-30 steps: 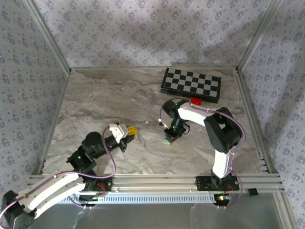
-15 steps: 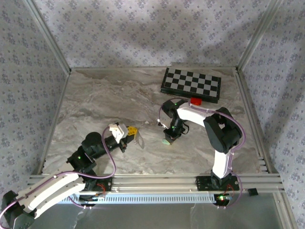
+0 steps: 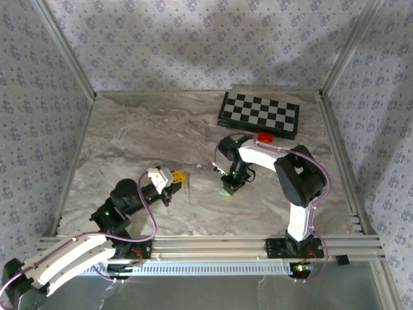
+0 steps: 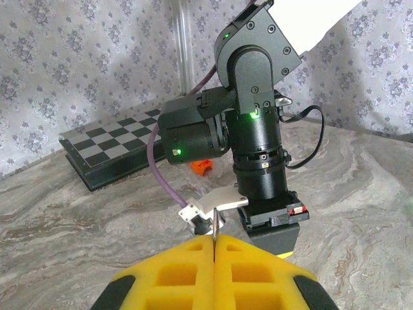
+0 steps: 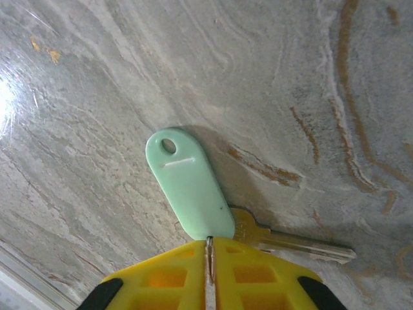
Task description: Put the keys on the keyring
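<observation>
L claw (image 4: 213, 253): keyring (image 4: 213, 232); R claw (image 5: 210, 257): keys (image 5: 190, 186)

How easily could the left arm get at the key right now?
Probably not: the left gripper is shut on the ring, and the right gripper sits over the key, pinching its head end.

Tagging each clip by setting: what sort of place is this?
Probably a purpose-built robot test cell, not a home: a marble-patterned tabletop boxed in by aluminium frame posts and floral-print walls, with the left arm and right arm bolted to the near rail.
</observation>
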Robot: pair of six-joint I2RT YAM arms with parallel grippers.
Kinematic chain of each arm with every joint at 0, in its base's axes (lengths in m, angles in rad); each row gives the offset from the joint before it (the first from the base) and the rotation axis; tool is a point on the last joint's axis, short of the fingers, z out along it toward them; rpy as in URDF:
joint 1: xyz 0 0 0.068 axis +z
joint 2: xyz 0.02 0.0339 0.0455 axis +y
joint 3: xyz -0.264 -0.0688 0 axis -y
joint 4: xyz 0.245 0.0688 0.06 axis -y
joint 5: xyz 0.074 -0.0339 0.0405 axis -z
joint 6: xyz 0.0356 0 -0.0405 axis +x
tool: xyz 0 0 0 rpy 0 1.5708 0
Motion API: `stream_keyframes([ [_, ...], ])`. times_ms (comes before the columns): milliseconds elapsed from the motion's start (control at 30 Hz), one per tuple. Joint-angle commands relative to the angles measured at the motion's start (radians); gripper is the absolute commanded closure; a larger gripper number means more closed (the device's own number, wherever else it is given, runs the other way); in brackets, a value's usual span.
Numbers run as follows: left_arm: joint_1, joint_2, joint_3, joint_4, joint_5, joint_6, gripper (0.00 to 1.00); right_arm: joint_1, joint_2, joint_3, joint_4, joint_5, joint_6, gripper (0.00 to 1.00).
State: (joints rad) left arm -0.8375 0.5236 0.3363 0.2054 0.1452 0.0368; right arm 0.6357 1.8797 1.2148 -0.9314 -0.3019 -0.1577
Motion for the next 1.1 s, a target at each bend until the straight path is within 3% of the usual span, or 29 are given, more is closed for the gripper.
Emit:
stream_keyframes([
  [0, 0.006, -0.017, 0.015, 0.033, -0.006, 0.012, 1.00, 0.007, 0.021, 0.023, -0.045, 0.019, -0.022, 0.89],
  [200, 0.007, -0.019, 0.015, 0.030, -0.008, 0.014, 1.00, 0.007, -0.002, 0.040, -0.056, 0.027, -0.023, 1.00],
  [467, 0.007, -0.020, 0.019, 0.031, 0.001, 0.008, 1.00, 0.010, -0.145, -0.072, 0.130, -0.015, 0.044, 1.00],
  [567, 0.007, -0.021, 0.020, 0.031, 0.008, 0.005, 1.00, 0.022, -0.247, -0.167, 0.291, 0.005, 0.107, 1.00],
  [767, 0.007, -0.029, 0.027, 0.033, 0.014, -0.008, 1.00, 0.075, -0.441, -0.461, 0.797, 0.096, 0.251, 1.00],
  [1067, 0.007, -0.009, 0.036, 0.043, 0.023, -0.015, 1.00, 0.171, -0.516, -0.755, 1.283, 0.264, 0.253, 1.00],
])
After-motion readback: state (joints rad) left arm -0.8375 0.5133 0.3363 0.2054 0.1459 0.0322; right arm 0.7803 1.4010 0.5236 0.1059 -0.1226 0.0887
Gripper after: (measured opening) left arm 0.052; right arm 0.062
